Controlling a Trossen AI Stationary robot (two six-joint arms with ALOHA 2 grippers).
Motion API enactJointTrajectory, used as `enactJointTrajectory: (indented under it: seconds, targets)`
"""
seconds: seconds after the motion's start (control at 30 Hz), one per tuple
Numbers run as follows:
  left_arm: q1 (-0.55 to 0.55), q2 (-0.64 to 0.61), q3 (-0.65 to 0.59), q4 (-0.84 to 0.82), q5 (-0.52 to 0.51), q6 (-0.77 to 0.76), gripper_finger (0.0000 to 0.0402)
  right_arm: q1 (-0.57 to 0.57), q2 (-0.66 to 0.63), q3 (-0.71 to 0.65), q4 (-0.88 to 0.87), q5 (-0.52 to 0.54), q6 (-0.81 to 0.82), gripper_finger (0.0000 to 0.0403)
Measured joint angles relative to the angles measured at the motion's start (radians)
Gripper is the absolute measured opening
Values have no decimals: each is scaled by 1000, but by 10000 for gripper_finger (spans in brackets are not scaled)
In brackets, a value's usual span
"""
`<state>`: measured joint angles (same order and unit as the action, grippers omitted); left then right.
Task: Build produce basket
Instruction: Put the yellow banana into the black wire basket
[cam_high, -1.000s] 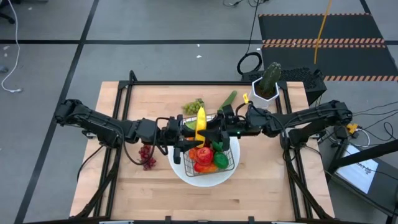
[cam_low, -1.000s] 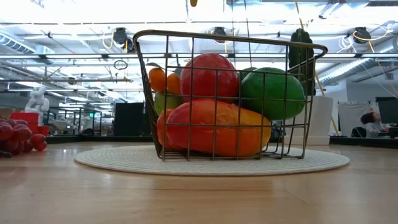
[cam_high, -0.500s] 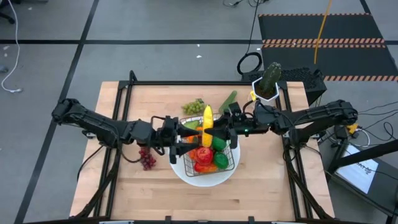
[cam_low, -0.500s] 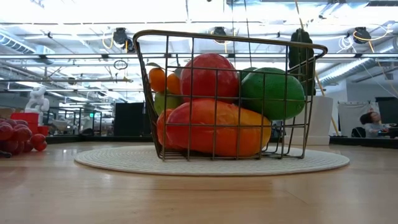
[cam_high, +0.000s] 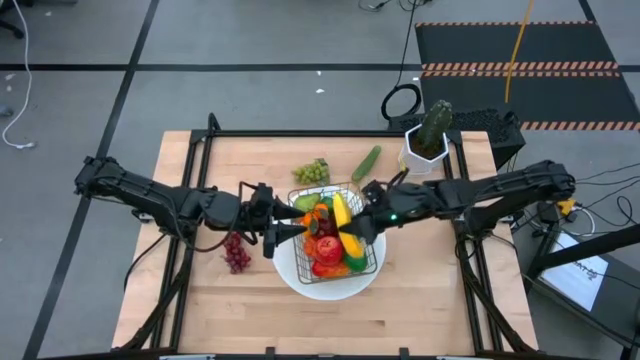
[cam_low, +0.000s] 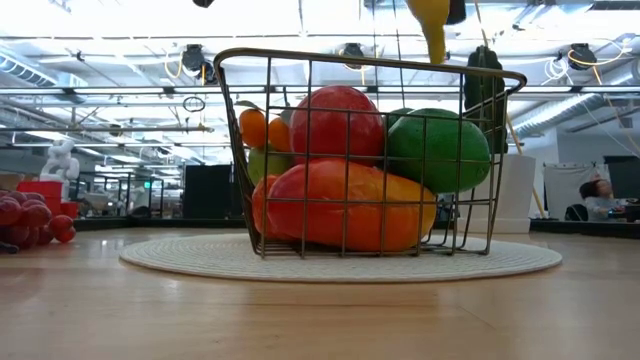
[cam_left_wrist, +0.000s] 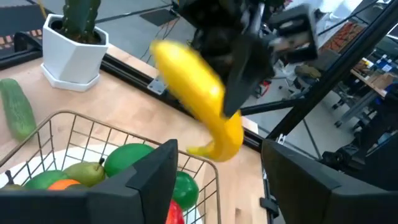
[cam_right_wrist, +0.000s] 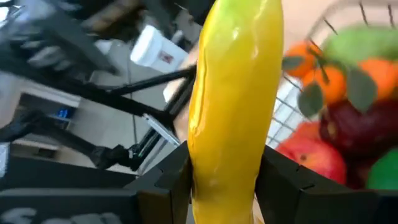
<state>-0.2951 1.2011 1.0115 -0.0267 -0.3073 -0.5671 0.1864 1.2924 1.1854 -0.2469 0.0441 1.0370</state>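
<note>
Banana (cam_high: 342, 212) pinched between right gripper (cam_high: 358, 229) fingers, hanging over basket (cam_high: 368, 262). Basket under both grippers, on white plate (cam_high: 290, 272), full of fruit. Left gripper (cam_high: 283, 231) just beside banana, fingers apart, holding nothing

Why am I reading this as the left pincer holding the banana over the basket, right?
Not quite: the right pincer holds the banana over the basket. The right wrist view shows it clamped between that arm's fingers; the left pincer stands open beside it.
</note>
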Motion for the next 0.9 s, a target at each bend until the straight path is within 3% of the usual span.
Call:
enactJointTrajectory:
  seconds: [0.4, 0.63, 0.9]
  targets:
    - [0, 0, 0, -2, -8, -8, 200, -10, 122, 1, -21, -58, 55, 135]
    - [0, 0, 0, -2, -8, -19, 195, -43, 199, 1, -25, -151, 63, 139]
    - [-8, 0, 0, 0, -9, -51, 195, -56, 227, 1, -39, -149, 63, 141]
